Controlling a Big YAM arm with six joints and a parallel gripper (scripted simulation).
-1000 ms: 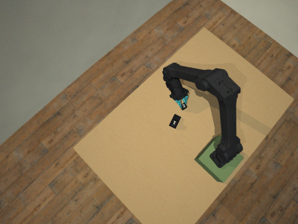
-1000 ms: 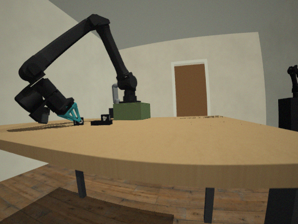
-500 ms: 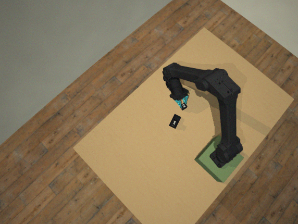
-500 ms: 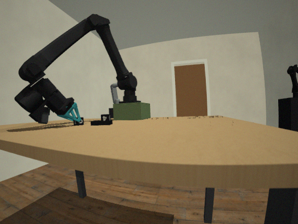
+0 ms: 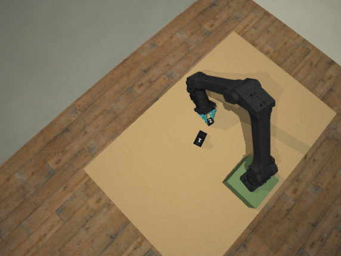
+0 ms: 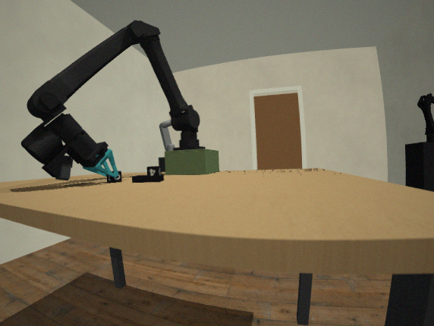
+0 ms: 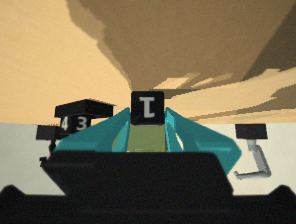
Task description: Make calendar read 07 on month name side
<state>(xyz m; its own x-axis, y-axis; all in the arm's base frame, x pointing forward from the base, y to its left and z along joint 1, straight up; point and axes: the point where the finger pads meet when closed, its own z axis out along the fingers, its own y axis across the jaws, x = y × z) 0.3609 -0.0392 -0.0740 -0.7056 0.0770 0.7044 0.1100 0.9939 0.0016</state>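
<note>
A black digit cube (image 5: 210, 121) (image 6: 114, 178) (image 7: 147, 106) sits on the tan table between the teal fingers of my gripper (image 5: 209, 118) (image 6: 111, 174) (image 7: 147, 120). It shows a 2 on top in the overhead view and a 1 toward the wrist camera. The fingers stand slightly apart around it and do not clamp it, so the gripper is open. The black tray (image 6: 142, 179) lies flat a short way off. The second cube (image 5: 201, 138) (image 6: 153, 170) (image 7: 75, 121) stands in it, showing a 1 on top and 4 and 3 on its sides.
The arm's green base block (image 5: 253, 194) (image 6: 191, 161) stands at the table's near-right edge in the overhead view. The tan table (image 5: 155, 178) ends over a wooden floor. A dark stand (image 6: 419, 163) is off to the side of the table.
</note>
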